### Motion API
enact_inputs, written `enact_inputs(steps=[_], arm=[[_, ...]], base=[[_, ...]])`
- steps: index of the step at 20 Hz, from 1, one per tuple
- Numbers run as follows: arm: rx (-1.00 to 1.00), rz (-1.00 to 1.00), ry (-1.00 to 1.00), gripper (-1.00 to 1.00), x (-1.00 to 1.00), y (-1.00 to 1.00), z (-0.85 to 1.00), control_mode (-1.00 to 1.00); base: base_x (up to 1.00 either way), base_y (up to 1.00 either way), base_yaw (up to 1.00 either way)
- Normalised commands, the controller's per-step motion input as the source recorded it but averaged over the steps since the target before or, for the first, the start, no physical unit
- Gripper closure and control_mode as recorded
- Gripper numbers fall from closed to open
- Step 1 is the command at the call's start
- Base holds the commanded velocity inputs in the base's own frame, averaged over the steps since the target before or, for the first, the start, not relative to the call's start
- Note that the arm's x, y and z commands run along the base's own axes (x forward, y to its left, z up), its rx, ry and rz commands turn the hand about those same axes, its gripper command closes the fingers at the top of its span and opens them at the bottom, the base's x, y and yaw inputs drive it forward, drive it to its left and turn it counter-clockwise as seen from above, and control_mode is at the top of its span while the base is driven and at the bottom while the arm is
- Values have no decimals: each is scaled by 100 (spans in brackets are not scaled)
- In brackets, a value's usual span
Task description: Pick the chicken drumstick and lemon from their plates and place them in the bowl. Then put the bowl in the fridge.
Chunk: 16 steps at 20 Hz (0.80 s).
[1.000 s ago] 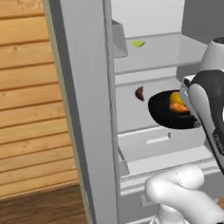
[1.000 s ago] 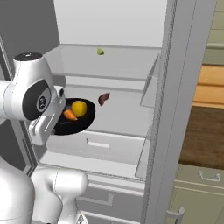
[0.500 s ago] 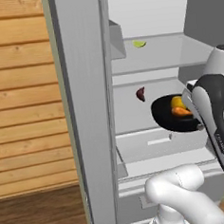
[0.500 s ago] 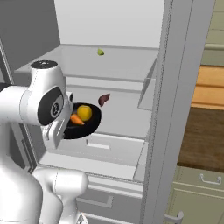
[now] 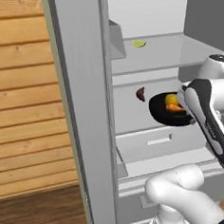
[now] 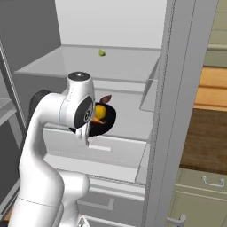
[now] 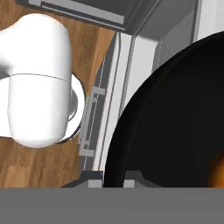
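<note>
Open fridge (image 6: 133, 75) middle shelf, dark red item (image 5: 140, 93) left of bowl (image 5: 162, 110), shelf bare behind

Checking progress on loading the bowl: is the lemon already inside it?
Yes, the lemon sits inside the black bowl beside the chicken drumstick.

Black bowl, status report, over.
Hand shut on glossy black bowl rim. Yellow lemon, orange-brown drumstick inside. Bowl above fridge shelf; dark red item beside.
</note>
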Motion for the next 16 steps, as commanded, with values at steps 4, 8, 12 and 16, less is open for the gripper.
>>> enact_inputs(steps=[4,8,12,16], arm=[[0,1,-3,100,65,-20,-48,-100],[1,0,-6,100,51,-27,-51,-100],[4,0,-2,100,52,-19,-12,-100],[2,0,0,100,67,-1,-2,-100]], base=[[0,0,0],[0,0,0],[0,0,0],[0,0,0]])
